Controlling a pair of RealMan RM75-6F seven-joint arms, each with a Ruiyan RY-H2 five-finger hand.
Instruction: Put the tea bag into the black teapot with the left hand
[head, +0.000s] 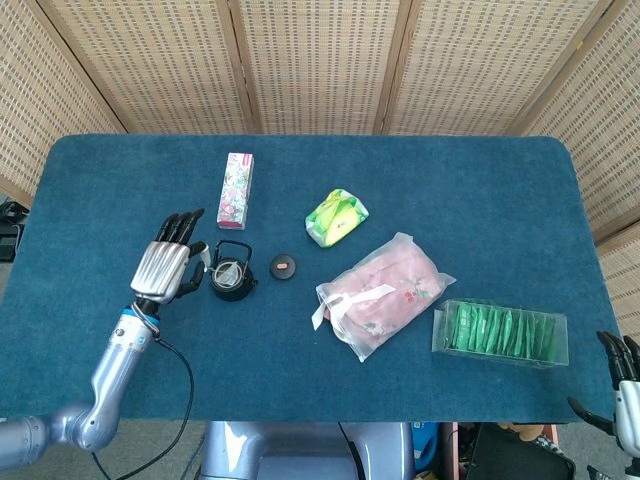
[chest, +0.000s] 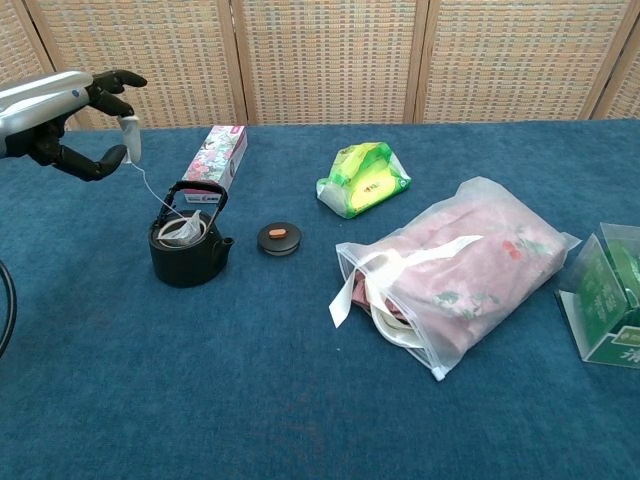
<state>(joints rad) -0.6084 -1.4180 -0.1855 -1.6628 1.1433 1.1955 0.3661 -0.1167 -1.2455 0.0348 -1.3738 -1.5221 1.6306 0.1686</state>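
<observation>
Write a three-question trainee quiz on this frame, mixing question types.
1. True or false: the tea bag sits inside the open black iron teapot.
2. What does the left hand pinch? A) white paper tag on the string B) teapot handle C) round black lid
3. Fill in: the round black lid lies on the blue cloth between the teapot and the ___ plastic bag.

Key: 1 true; 2 A; 3 pink.
</observation>
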